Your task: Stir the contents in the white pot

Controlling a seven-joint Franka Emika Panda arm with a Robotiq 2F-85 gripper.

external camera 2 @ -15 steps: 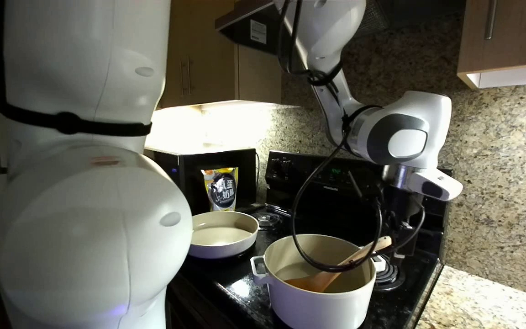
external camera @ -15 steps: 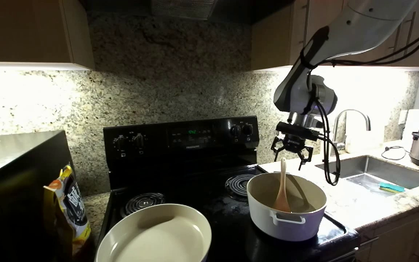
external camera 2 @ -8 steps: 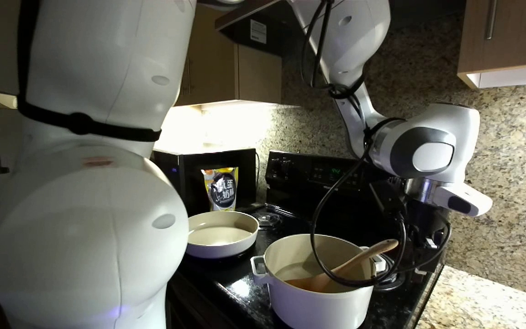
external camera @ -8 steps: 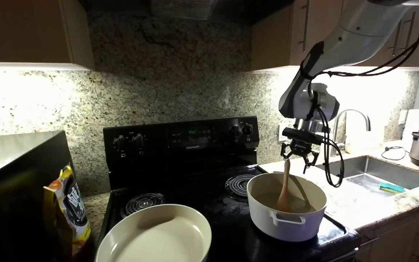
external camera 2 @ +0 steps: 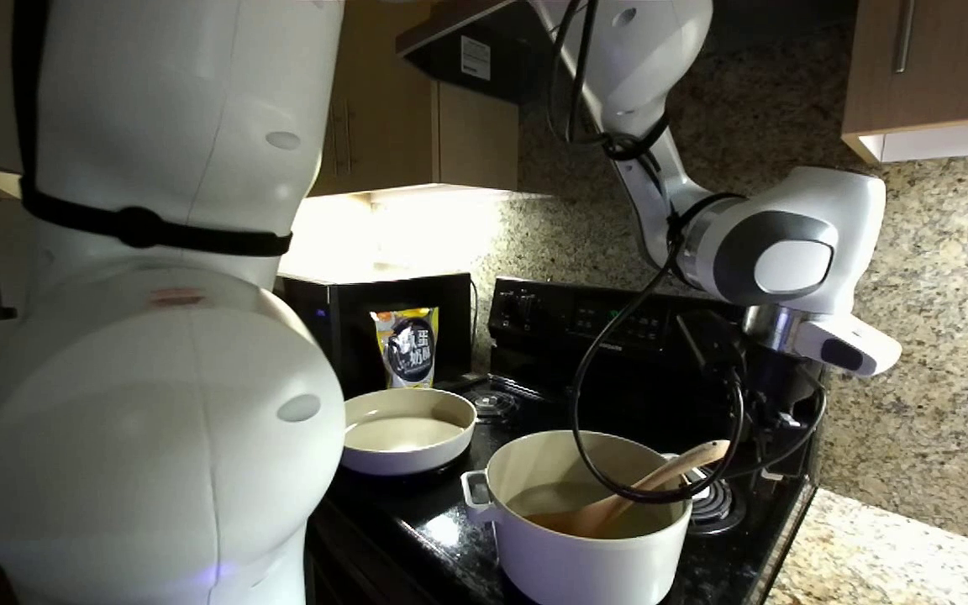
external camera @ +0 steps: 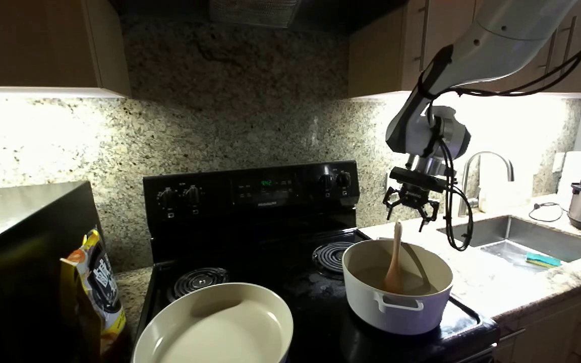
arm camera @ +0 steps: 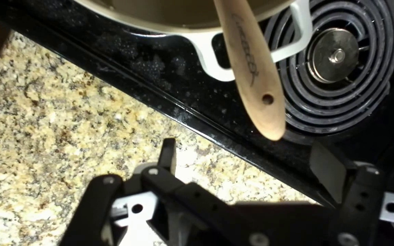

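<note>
White pot (external camera: 394, 318) on the stove (external camera: 315, 312), waiting for a stir; no stirring visible at this instant. Starting at the gripper (arm camera: 243, 143): spread wide, holding nothing, poised above and just past the pot's rim, over the stove's edge. Near the fingertips, wooden spoon (arm camera: 255, 75), with free end toward the gap between the fingers, seemingly touching neither, nearer the finger on the right of the wrist view. Depth between handle and fingertips hard to judge.

Step in hand, most likely: lining up for a hold on that handle; impossible to rule out a pause after a release. Next, would call for a small shift toward the handle, a descent until astride the wood, then a firm squeeze, and only afterwards slow circles kept clear of the pot's wall. Narrow toward the end, so liable to twist if pinched too near the tip. Worth minding too: cable loop (external camera 2: 659, 497), passing across the spoon in an exterior view; cannot tell whether touching.

Farther out, inside the pot: bowl of the spoon, down low and tilted. Contents too shadowed to name. Beside the pot, apart from it, wide shallow dish (external camera: 220, 330), not needed here. Past the stove's edge, granite bench (arm camera: 63, 136).
</note>
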